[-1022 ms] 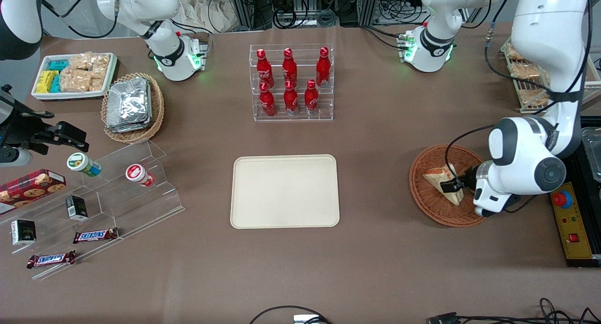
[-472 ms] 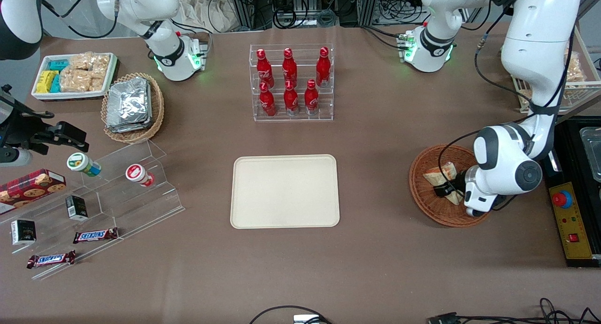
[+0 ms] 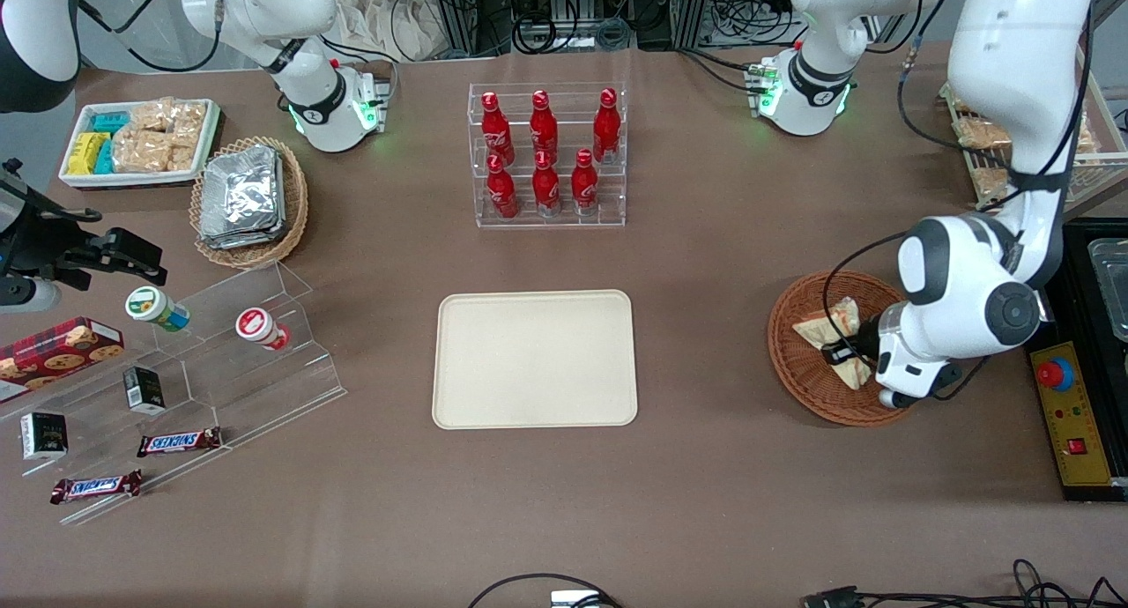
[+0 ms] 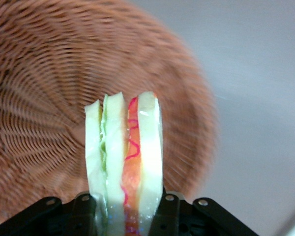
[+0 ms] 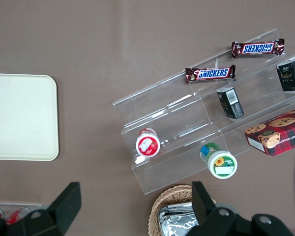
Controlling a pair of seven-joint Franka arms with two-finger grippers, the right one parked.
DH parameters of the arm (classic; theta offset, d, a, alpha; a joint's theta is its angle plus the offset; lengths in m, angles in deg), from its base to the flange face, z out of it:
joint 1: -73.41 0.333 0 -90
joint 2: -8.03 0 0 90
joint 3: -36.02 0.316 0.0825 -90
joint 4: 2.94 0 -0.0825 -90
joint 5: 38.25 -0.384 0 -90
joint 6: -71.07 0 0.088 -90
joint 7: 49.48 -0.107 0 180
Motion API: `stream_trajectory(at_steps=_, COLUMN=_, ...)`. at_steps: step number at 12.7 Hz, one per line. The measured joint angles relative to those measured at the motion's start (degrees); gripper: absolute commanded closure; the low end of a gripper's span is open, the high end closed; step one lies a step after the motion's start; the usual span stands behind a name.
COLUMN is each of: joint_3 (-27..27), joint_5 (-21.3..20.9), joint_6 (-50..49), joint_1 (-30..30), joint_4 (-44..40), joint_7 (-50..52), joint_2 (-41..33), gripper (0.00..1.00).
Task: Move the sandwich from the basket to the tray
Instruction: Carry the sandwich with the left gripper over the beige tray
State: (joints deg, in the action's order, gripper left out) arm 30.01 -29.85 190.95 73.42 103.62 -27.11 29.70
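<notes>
since a second ago the gripper has lowered slightly and is closing on the sandwich in the basket; fingers flank it, their tips cut off in the wrist view.

My black gripper, over the reddish-brown woven wicker basket, is closing on the sandwich, whose pale white bread alternates with a light green layer and a red-orange layer edged by a wavy pink-red line. The tray is plain cream-beige on the brown tabletop. Farther from the front camera, red bottles with white lettering stand in a clear rack; toward the parked arm's end, a lighter wicker basket holds silver foil packets.
</notes>
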Motion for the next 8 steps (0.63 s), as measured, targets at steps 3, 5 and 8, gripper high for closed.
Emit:
stream_trajectory(at_steps=3, joint_3=-6.0, joint_5=0.0, joint_6=-13.9, joint_1=-3.3, joint_4=-14.2, joint_7=0.3, joint_2=-0.9, gripper=1.0)
stream_trajectory(at_steps=5, joint_3=-6.6, joint_5=-0.2, joint_6=-19.2, joint_1=-8.7, joint_4=-23.9, joint_7=0.4, joint_2=3.5, gripper=1.0)
stream_trajectory(at_steps=8, joint_3=-6.7, joint_5=-1.2, joint_6=-18.6, joint_1=-16.5, joint_4=-33.8, joint_7=-2.7, joint_2=13.9, gripper=1.0)
